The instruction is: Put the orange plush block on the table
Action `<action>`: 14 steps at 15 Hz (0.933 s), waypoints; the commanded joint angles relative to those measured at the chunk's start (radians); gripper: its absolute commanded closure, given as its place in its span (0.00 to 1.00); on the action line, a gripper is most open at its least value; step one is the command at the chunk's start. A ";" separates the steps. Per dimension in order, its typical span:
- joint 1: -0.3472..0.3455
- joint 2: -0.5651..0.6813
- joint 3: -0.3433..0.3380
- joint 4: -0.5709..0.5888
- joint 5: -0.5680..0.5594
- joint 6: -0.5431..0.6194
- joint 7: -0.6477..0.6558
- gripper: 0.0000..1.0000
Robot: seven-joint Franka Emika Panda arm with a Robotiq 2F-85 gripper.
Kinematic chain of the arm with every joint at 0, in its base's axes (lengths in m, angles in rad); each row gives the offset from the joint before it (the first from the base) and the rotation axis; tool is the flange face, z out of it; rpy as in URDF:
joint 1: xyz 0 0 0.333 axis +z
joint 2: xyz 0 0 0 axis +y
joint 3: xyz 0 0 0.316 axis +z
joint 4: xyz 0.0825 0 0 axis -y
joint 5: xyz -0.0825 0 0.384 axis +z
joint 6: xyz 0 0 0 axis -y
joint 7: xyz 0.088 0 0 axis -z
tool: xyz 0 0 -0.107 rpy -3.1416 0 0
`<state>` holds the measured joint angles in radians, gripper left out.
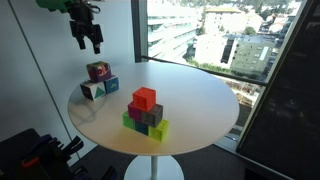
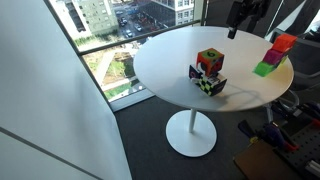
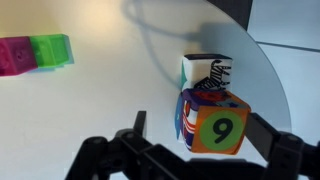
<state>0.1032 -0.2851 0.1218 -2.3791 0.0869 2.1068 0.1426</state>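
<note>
The orange plush block (image 1: 98,69) sits on top of two teal-and-white cubes (image 1: 97,88) near the edge of the round white table (image 1: 200,100). In an exterior view it shows mottled faces (image 2: 210,61). In the wrist view its top face is orange with a green circle and a "9" (image 3: 216,127). My gripper (image 1: 88,40) hangs open and empty well above the block, apart from it. It also shows in an exterior view (image 2: 244,16). In the wrist view the block lies between my open fingers (image 3: 198,122).
A pile of cubes stands near the table's edge: a plain orange-red cube (image 1: 145,98) on magenta, grey and green cubes (image 1: 147,122). It also shows in an exterior view (image 2: 276,54). Large windows stand close behind the table. Dark equipment (image 1: 30,155) sits on the floor.
</note>
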 commanded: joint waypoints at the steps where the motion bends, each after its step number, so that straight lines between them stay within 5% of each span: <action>1: 0.000 0.033 0.008 0.021 -0.007 0.019 0.012 0.00; 14: 0.018 0.123 0.060 0.044 -0.047 0.094 0.054 0.00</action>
<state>0.1159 -0.1982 0.1742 -2.3707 0.0743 2.2000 0.1553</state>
